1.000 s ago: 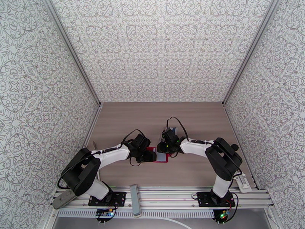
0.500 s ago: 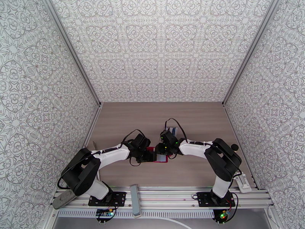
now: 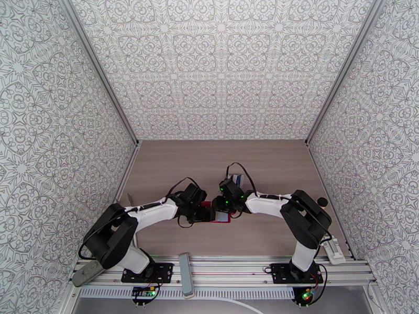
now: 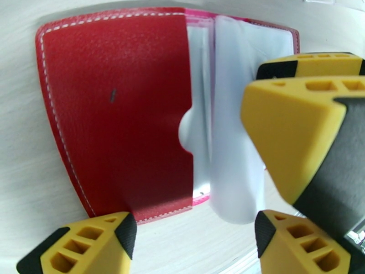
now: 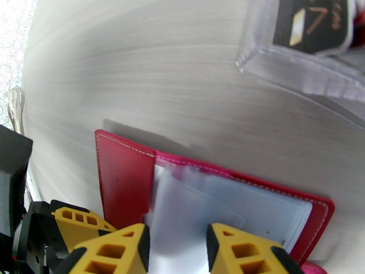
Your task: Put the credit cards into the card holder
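At the near middle of the table (image 3: 283, 163), the card holder (image 3: 222, 217) is shown laid open and flat. In the left wrist view its red cover is seen toward 9 o'clock and its pale clear pockets toward 3 o'clock, with one leaf raised off the stack. No card is seen in any pocket, so the task is judged to be at its opening step.

The credit cards (image 3: 239, 179) are stacked at 1 o'clock of the holder, apart from it, inside a clear tray (image 5: 292, 69). A black card (image 5: 315, 19) is seen uppermost.

The right gripper (image 3: 224, 208) is placed over the holder's 12 o'clock edge. Its fingers are held apart by a narrow gap, a clear leaf is seen beneath that gap, and nothing is shown pinched. The left gripper (image 3: 205, 213) is set at the holder's 9 o'clock side with its fingers spread wide; contact with the cover cannot be told.

Against the top view of one second earlier, the right gripper has been brought slightly toward 9 o'clock, further over the pockets, while the holder is unmoved. A pocket is judged to be under preparation; no card has yet been fetched.

Gold marks are printed on the black card, but they are cropped and blurred, and no word or brand can be read.
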Robot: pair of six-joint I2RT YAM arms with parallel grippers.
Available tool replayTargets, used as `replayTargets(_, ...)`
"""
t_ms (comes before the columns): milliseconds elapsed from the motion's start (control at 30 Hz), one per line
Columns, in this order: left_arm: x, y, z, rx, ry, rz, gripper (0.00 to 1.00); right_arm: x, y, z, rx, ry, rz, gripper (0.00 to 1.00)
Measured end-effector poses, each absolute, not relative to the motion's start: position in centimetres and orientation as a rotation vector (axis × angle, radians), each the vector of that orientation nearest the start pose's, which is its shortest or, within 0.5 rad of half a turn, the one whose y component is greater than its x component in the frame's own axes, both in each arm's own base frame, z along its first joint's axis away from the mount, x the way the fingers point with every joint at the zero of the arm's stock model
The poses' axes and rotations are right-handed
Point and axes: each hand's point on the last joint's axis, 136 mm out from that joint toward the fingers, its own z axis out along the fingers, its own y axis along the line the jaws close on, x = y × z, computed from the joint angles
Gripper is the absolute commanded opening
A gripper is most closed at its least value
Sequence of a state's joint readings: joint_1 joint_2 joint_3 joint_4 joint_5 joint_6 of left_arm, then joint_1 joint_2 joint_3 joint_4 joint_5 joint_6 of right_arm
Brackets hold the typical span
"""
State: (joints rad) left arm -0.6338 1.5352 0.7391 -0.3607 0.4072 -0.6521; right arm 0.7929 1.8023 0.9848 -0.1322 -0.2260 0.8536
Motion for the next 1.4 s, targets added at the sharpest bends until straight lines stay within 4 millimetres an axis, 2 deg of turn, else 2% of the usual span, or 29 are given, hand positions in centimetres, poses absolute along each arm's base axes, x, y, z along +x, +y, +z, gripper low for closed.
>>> replayTargets(133, 21.5, -25.1, 3.4, 0.124, 2.901, -0.937, 0.76, 27.5, 33.8, 3.8, -0.009, 2.753, 0.877, 0.39)
replayTargets(400, 21.6, -25.2, 3.5, 0.127, 2.890, -0.952, 0.74, 27.6, 34.1, 4.0, 0.008, 2.744, 0.906, 0.39)
replayTargets(867, 21.7, -24.3, 2.6, 0.133, 2.914, -0.843, 0.53, 27.4, 34.0, 4.0, 0.019, 2.746, 0.914, 0.40)
replayTargets(967, 21.7, -24.2, 2.6, 0.129, 2.916, -0.834, 0.51, 27.1, 33.8, 4.9, 0.000, 2.743, 0.913, 0.42)
replayTargets(1200, 21.8, -24.0, 2.5, 0.124, 2.921, -0.813, 0.46, 26.7, 33.8, 8.4, -0.060, 2.684, 0.949, 0.43)
replayTargets(1400, 22.1, -23.4, 2.4, 0.112, 2.928, -0.747, 0.40, 26.5, 33.6, 8.6, -0.068, 2.687, 0.942, 0.43)
